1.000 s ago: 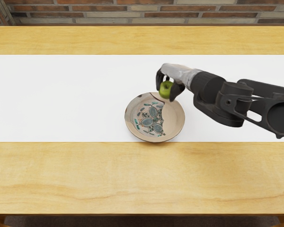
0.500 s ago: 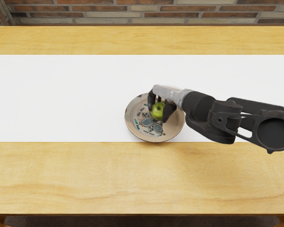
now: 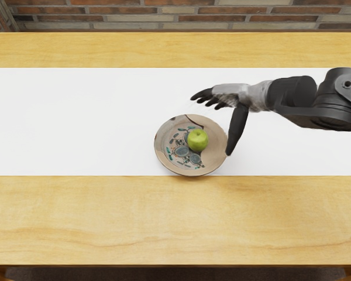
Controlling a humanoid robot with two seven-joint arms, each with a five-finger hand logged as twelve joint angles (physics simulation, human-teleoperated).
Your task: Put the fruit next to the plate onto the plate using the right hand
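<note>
Head view: the apple (image 3: pixel 198 140) lies on the plate (image 3: pixel 162 146), right hand (image 3: pixel 227 96) spread empty just beyond.

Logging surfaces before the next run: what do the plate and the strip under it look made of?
Plate: probably glazed ceramic; beige surface with painted blue-green motifs and a darker rim. White strip: matte and uniformly flat, no visible weave or folds, so cloth, paper or paint cannot be told apart.
</note>
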